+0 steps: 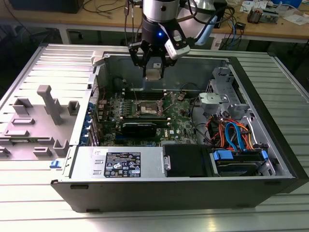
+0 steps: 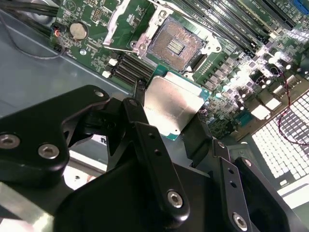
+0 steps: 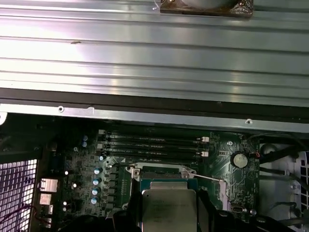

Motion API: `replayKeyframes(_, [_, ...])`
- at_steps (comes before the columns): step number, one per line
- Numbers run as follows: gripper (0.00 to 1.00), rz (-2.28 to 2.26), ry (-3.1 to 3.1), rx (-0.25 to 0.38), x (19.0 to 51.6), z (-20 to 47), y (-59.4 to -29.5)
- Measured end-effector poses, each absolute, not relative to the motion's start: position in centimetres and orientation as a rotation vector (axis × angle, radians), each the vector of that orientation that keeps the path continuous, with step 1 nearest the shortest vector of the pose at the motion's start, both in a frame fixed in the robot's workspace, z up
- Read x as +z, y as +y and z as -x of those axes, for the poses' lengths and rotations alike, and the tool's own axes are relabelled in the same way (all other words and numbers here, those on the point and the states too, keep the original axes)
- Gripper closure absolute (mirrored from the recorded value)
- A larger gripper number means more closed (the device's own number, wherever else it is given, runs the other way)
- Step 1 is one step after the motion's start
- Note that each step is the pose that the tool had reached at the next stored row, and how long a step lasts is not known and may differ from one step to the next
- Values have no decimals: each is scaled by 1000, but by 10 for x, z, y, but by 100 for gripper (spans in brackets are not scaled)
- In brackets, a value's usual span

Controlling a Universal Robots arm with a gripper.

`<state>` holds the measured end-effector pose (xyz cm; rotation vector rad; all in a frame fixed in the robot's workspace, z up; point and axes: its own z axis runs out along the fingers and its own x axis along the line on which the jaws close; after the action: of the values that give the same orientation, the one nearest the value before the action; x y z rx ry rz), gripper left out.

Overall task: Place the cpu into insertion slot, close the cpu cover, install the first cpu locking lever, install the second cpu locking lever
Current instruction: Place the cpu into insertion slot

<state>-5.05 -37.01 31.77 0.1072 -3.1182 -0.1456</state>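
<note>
cpu [image 2: 174, 104]: gripped flat between the pincer's fingers, silver face showing, in the air.
insertion slot [image 2: 175, 46]: beneath the pincer, uncovered, apart from the cpu.
cpu cover [image 2: 115, 26]: swung up beside the slot.
room: computer case [image 1: 193, 193] open-topped, walls apart from the pincer.
pincer [image 1: 153, 72]: closed on the cpu's opposite edges.

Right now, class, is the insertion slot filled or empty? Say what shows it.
Empty. In the second wrist view bare contacts show in the insertion slot, and the pincer holds the cpu above the board.
</note>
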Motion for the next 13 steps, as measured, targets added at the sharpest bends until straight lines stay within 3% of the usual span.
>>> replayKeyframes(13, [45,-10,-3123,-145,305,51,-370])
